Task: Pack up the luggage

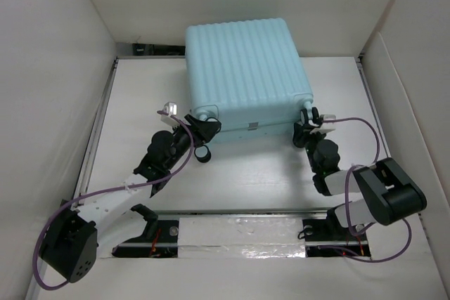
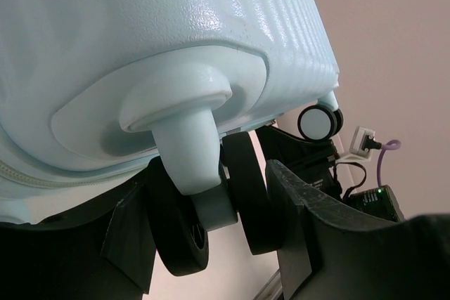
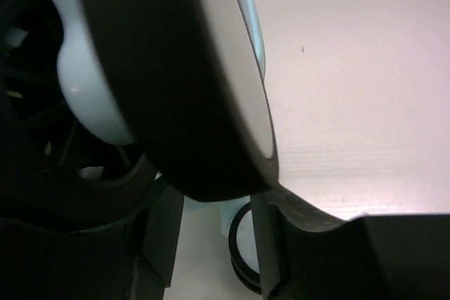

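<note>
Pretty clearly a robotics lab test cell, not anyone's home or office. Plain white panel walls [image 1: 60,68] box in a pale wood-grain desk [image 1: 253,184] on three sides, like a purpose-built enclosure. Grey metal rails [image 1: 99,124] run along the desk edges, and a strip of crinkly silver tape [image 1: 239,242] is stuck across the front. A black-and-white left robot arm [image 1: 112,205] and a matching right robot arm [image 1: 351,187] are bolted at the near edge, with loose purple cables [image 1: 351,120] looping off them. Both reach to a pale aqua-blue ribbed hard-shell suitcase [image 1: 242,68].
</note>
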Robot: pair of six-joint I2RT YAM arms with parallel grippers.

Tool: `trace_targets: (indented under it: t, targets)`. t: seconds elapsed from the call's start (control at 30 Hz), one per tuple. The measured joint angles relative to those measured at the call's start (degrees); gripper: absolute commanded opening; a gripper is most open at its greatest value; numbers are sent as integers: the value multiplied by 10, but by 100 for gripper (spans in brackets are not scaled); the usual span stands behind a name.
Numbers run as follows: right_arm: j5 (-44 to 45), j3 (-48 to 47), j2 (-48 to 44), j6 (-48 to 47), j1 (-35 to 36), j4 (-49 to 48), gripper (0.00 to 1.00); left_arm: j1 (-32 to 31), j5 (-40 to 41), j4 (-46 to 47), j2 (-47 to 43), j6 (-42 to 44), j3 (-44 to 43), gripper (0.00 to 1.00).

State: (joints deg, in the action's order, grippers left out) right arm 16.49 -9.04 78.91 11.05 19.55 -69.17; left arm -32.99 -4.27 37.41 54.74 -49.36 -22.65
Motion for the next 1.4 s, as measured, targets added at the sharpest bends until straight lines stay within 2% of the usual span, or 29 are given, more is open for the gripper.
trace_targets:
  t: [0.03,0.13,0.37,0.43,0.53,0.63,0.83,0.93,1.1,1.23,1.4]
  targets:
    - [-10,-5,13,-6,-3,-13,40,0,1,0,0,0,0,0]
    - [-39,-14,51,-21,-13,-49,39,1,3,-1,0,0,0,0]
    - [-102,-35,133,-31,-43,-58,50,1,3,0,0,-1,1,0]
    - [-112,-35,128,-32,-46,-53,48,1,3,0,0,-1,1,0]
    - [-119,-35,111,-36,-46,-40,37,3,2,1,0,-1,1,0]
    - [-126,-31,92,-42,-48,-27,31,3,1,2,0,-2,1,0]
    - [-127,-19,53,-45,-57,-20,46,4,0,3,0,-3,2,0]
    - [-122,-13,26,-48,-60,-32,45,4,0,3,0,-3,3,0]
    - [-125,-15,21,-49,-61,-33,35,4,1,2,-1,-3,3,0]
    - [-134,-22,43,-51,-61,-33,21,4,1,0,-2,-3,3,0]
    - [-145,-24,57,-46,-61,-33,11,4,2,0,-3,-3,3,0]
